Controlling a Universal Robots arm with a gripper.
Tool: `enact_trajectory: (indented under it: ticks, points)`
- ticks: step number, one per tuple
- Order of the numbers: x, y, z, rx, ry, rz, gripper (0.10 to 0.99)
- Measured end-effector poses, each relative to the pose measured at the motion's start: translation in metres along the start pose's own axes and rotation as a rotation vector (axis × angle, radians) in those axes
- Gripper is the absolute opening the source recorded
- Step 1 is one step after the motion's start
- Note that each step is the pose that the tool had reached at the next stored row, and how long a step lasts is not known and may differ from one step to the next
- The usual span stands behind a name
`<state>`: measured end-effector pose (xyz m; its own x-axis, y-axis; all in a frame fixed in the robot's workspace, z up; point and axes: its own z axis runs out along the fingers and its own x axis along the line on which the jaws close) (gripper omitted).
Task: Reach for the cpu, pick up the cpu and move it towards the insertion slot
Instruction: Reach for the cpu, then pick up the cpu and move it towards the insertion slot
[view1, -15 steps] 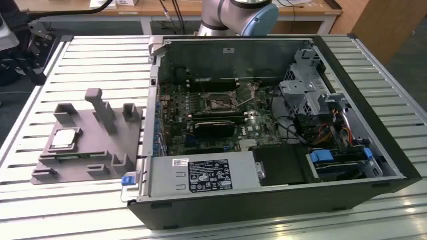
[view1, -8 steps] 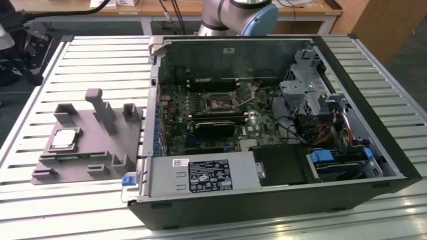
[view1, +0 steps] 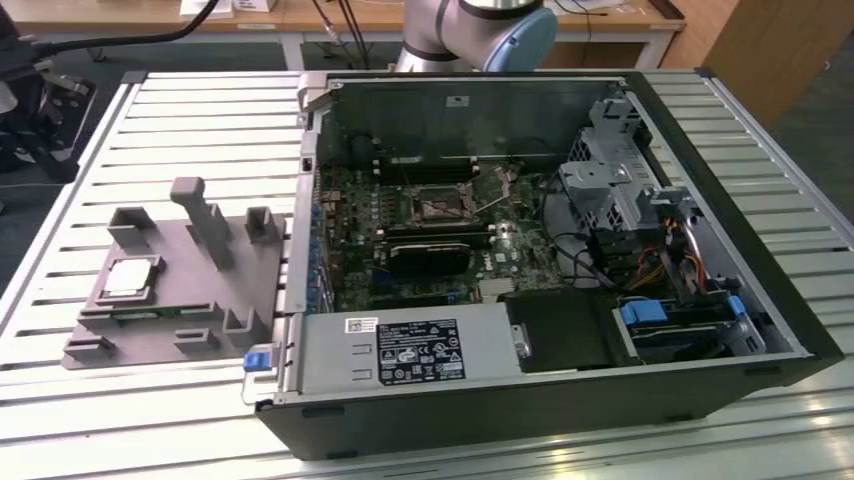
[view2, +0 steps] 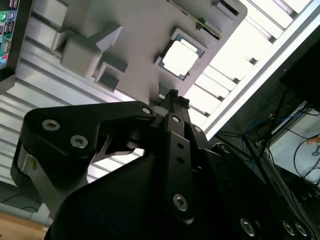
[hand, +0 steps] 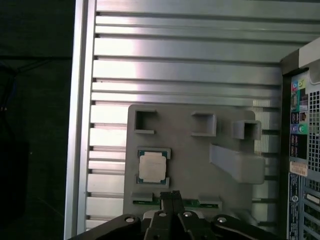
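Observation:
The cpu (view1: 130, 277) is a small silver square with a pale rim, lying flat in a recess of the grey fixture plate (view1: 174, 315) on the exterior view's left. Both wrist views show it too, as cpu (hand: 152, 167) and cpu (view2: 180, 57). My gripper (hand: 171, 196) hangs well above the plate, apart from the cpu, its black fingertips pressed together with nothing between them; it appears edge-on as gripper (view2: 173, 95). The insertion slot (view1: 437, 205) is a dark square socket with a silver frame on the green board inside the open case.
The open computer case (view1: 747, 250) fills the middle and the exterior view's right, its rear panel (hand: 300, 150) close beside the plate. Upright grey blocks (view1: 200, 215) rise from the plate. A black card (view1: 427, 255) lies near the socket. The slatted metal table (view1: 200, 110) ends just past the plate.

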<state>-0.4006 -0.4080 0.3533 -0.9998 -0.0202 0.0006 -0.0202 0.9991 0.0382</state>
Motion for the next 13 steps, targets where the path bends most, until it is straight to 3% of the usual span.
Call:
enact_trajectory:
  ticks: [5,8,9,11,12,13]
  points:
    - [0.0011,-0.0030,0.0081,-0.003,-0.0002,0.000,0.114]
    - [0.0011,-0.0043,0.0129,-0.007,-0.0001,0.000,0.290]
    - [0.0011,-0.0049,0.0145,-0.008,-0.0002,0.000,0.290]
    - [0.0011,-0.0063,0.0177,-0.010,0.0000,0.000,0.408]
    - [0.0011,-0.0069,0.0194,-0.011,0.0001,0.000,0.408]
    - [0.0012,-0.0075,0.0209,-0.012,0.0001,0.000,0.467]
